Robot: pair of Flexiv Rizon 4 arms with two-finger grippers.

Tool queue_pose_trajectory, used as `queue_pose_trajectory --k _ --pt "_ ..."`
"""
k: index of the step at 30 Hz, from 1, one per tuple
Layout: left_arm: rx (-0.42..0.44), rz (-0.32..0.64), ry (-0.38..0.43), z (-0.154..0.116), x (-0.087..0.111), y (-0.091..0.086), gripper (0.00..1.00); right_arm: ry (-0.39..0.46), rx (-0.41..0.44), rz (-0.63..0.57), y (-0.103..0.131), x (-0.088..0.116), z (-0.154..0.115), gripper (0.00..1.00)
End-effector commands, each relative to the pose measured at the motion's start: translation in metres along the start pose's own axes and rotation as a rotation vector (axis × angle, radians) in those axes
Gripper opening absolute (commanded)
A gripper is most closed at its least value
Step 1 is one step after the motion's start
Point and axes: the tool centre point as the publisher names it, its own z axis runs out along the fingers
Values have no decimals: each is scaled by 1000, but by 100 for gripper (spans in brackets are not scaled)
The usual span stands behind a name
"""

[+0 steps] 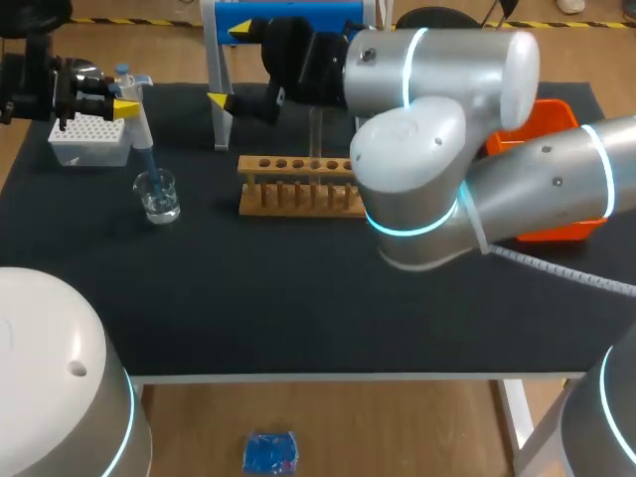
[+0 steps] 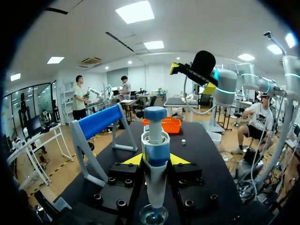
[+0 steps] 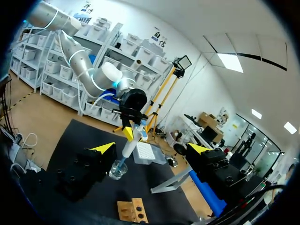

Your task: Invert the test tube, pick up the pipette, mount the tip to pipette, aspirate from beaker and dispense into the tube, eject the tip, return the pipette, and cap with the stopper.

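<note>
My left gripper point(image 1: 121, 94) is shut on the white and blue pipette point(image 1: 134, 109), which it holds upright. The pipette's blue tip dips into the small glass beaker point(image 1: 157, 195) of clear liquid. In the left wrist view the pipette point(image 2: 155, 150) stands between the yellow fingertips, with the beaker point(image 2: 153, 216) right under it. My right gripper point(image 1: 231, 65) hangs open and empty above the table's back, near the blue stand point(image 1: 221, 70). From the right wrist the pipette point(image 3: 129, 143) and beaker point(image 3: 117, 169) lie ahead, between its spread fingers. A wooden tube rack point(image 1: 298, 185) sits mid-table.
A white tip box point(image 1: 91, 139) stands behind the beaker at the back left. An orange bin point(image 1: 556, 129) sits at the back right, partly hidden by my right arm. A small stopper-like thing point(image 2: 183, 141) lies on the black mat near the bin.
</note>
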Motion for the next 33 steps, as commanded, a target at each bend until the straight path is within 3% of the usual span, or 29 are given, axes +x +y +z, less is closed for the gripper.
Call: queue_pose_trajectory --k 1,15,20,33 --pt "1 1 2 0 -1 0 0 303 13 1 6 -9 11 100" --pt "1 1 2 0 -1 0 0 424 -9 80 19 -20 40 100" --pt "1 1 2 0 -1 0 0 476 -19 182 22 -22 45 100" --pt "1 1 2 0 -1 0 0 476 -19 182 22 -22 45 100"
